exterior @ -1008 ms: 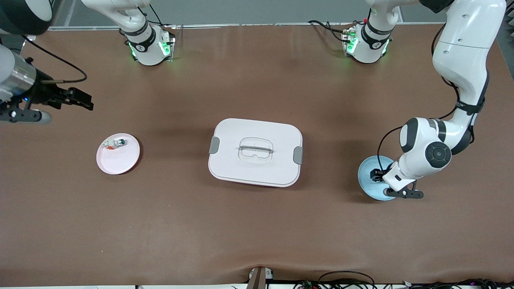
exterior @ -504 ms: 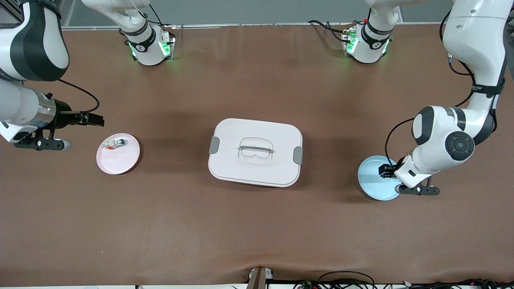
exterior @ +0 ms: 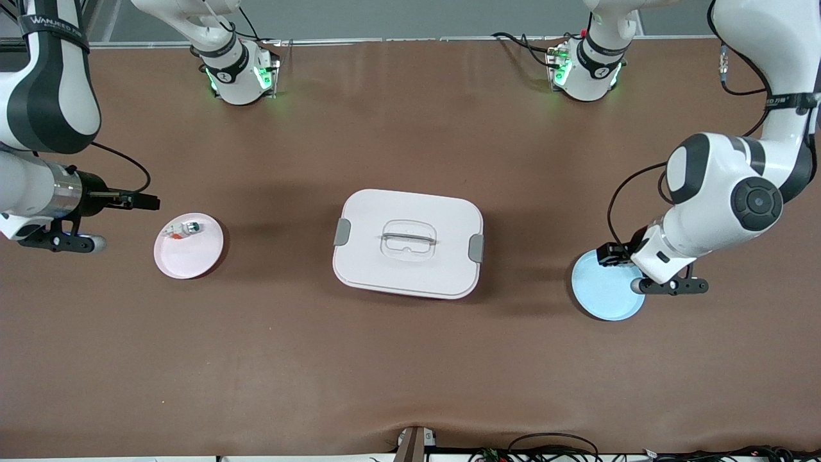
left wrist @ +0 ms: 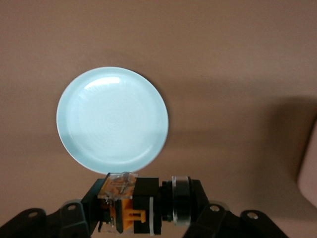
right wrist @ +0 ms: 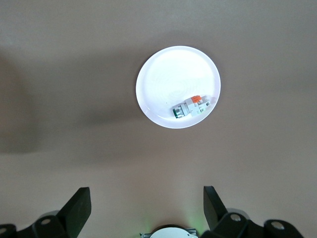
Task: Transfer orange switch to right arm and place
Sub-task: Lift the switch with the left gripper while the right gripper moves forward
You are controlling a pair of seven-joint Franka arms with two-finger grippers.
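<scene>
The orange switch (left wrist: 126,218), a black body with orange parts and a clear piece, lies crosswise between the fingers of my left gripper (left wrist: 146,208). That gripper is shut on it. In the front view my left gripper (exterior: 612,255) hangs over the rim of the light blue plate (exterior: 606,295), which is bare in the left wrist view (left wrist: 112,119). My right gripper (exterior: 149,202) is open and holds nothing. It hovers over the table beside the pink plate (exterior: 189,256); in the right wrist view its jaws (right wrist: 146,198) stand wide apart.
A small white-and-green part (exterior: 183,230) with a red-orange bit lies on the pink plate, also shown in the right wrist view (right wrist: 190,106). A white lidded box (exterior: 385,205) with grey clips sits mid-table. Both arm bases stand along the table's edge farthest from the front camera.
My left gripper has risen off the blue plate with the switch and shifted toward the bases. My right arm has swung in, its gripper now close beside the pink plate.
</scene>
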